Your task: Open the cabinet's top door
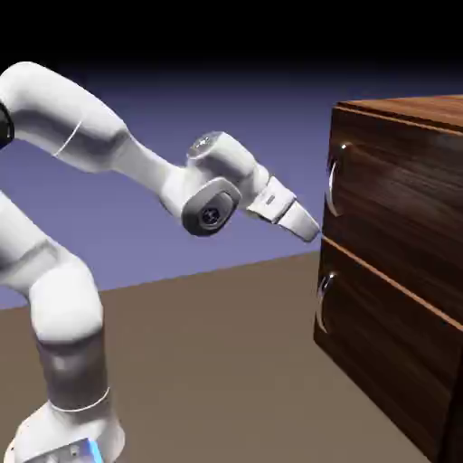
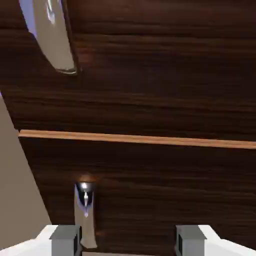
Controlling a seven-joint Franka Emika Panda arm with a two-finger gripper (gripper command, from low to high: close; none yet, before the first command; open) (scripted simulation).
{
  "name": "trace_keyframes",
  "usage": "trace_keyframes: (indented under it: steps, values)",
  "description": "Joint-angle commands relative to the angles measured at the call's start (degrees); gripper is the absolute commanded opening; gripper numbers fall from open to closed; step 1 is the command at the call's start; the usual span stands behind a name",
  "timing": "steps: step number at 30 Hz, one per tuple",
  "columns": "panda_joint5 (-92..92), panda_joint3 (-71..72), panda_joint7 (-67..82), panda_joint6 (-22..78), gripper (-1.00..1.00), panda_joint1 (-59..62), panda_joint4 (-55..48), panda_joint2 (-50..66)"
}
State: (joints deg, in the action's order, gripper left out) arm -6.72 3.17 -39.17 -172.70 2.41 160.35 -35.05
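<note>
On the cabinet's upper front panel, top door (image 1: pixel 398 194); its curved silver handle (image 1: pixel 334 185) sits above and just beyond the claw (image 1: pixel 316 237), which tilts down near the orange seam (image 1: pixel 389 280), fingers wide apart, nothing between.

The arm (image 1: pixel 68 316) is glossy white, rounded (black-ringed joint cap (image 1: pixel 211 215))

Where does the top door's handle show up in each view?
Exterior view: right of centre, upper half, near the door's left edge.
Hand view: top left corner, cut off by the picture's top edge.
Shared landmark: the thin orange seam between the two front panels, below this handle in both pictures.
</note>
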Motion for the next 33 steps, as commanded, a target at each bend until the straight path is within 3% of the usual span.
trace_keyframes:
  steps: [1,33]
  values:
    - [-2.5,1.2,1.2,0.5,0.0,1.2,-0.2,-0.9]
    - [-82.2,38.8,40.2,15.9,0.0,37.9,-7.9,-29.2]
